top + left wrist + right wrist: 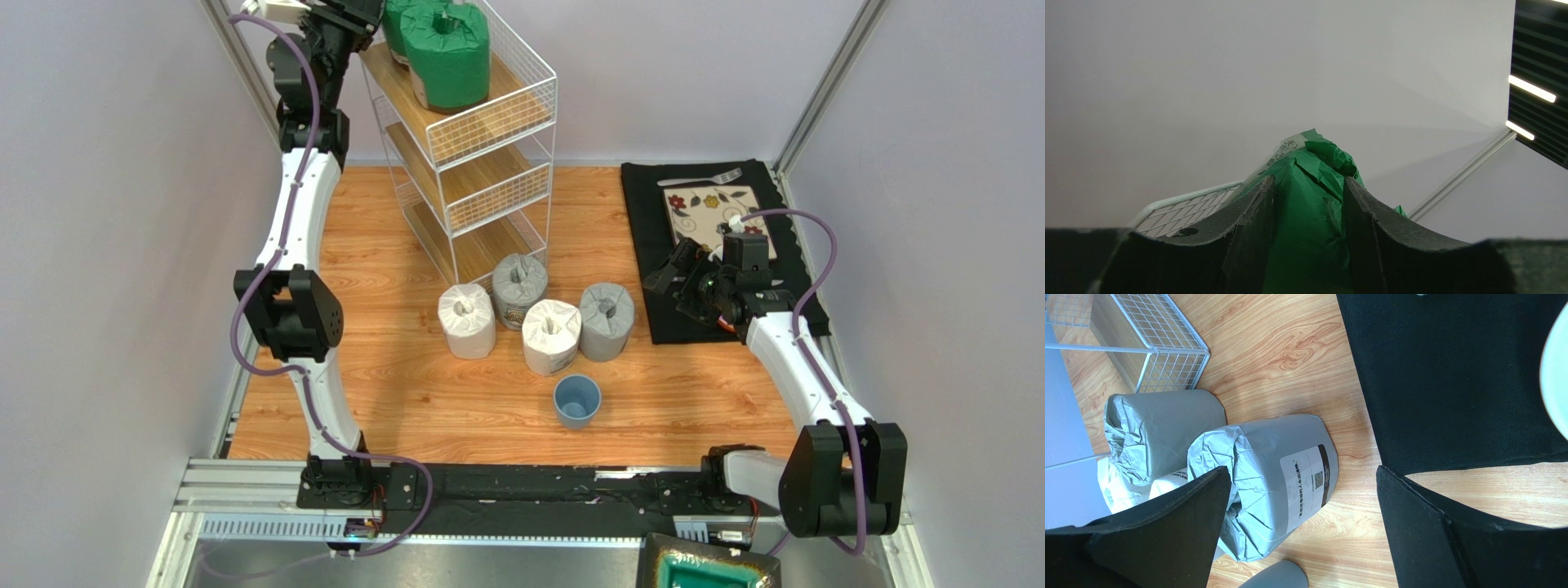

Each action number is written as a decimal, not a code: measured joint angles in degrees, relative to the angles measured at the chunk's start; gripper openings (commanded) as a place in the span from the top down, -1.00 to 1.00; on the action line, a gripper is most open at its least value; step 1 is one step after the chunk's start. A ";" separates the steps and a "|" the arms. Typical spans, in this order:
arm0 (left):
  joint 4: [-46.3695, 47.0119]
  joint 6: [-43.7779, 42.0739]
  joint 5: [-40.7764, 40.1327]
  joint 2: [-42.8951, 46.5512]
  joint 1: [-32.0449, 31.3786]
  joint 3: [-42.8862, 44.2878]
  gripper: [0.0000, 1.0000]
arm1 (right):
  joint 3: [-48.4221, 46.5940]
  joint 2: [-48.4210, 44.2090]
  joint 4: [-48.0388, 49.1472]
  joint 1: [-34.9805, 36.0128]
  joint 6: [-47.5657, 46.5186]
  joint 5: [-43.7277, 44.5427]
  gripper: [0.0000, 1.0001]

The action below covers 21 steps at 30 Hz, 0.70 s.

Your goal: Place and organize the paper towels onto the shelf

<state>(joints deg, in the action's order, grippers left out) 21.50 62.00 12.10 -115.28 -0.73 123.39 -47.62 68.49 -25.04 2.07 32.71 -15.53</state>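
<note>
Arms, rolls and shelf, seen from above and from both wrists. Left gripper (356,18) (1309,184) is raised level with the top tier of the shelf (491,147) (1189,205). Its fingers (1250,236) are pressed against the crumpled wrapper of the held green roll (399,22) (1309,220), which fills the gap between them. Second green roll (451,55) stands on the same tier, just past the held one on the side away from this claw and close against it.

Right gripper (669,272) (1301,474) hovers over the edge of the black mat (711,263) (1462,373), jaws spread wide with nothing between them. Straight ahead of its fingertips stands the near grey roll (606,321) (1272,484), upright on the table (368,245), with a printed label on its side facing the claw. The top view shows it apart from both fingers. Far grey roll (519,284) (1161,432) stands beyond the near one, beside the foot of the shelf. One white roll stands farther out still from this claw, the other nearer, touching the near grey roll's side. Blue cup (577,401) sits on the table near the white rolls, to one side of the claw's line. Behind the claw, a plate (711,214) lies on the mat.
</note>
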 measured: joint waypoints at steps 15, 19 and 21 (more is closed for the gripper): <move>-1.62 0.46 4.04 2.23 0.00 -1.03 0.06 | 0.00 0.00 0.02 0.00 0.07 -0.26 -0.84; -2.54 0.72 5.33 3.28 0.00 -1.20 0.07 | 0.02 0.00 0.02 0.00 0.07 -0.50 -0.84; -2.62 0.79 5.64 3.85 -0.02 -1.68 0.07 | 0.09 0.00 0.04 0.00 0.07 -0.55 -0.84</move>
<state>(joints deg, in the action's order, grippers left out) 18.87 62.78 17.74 -111.44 -0.75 121.71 -47.53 68.49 -24.99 2.07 32.77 -16.08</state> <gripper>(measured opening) 0.475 0.923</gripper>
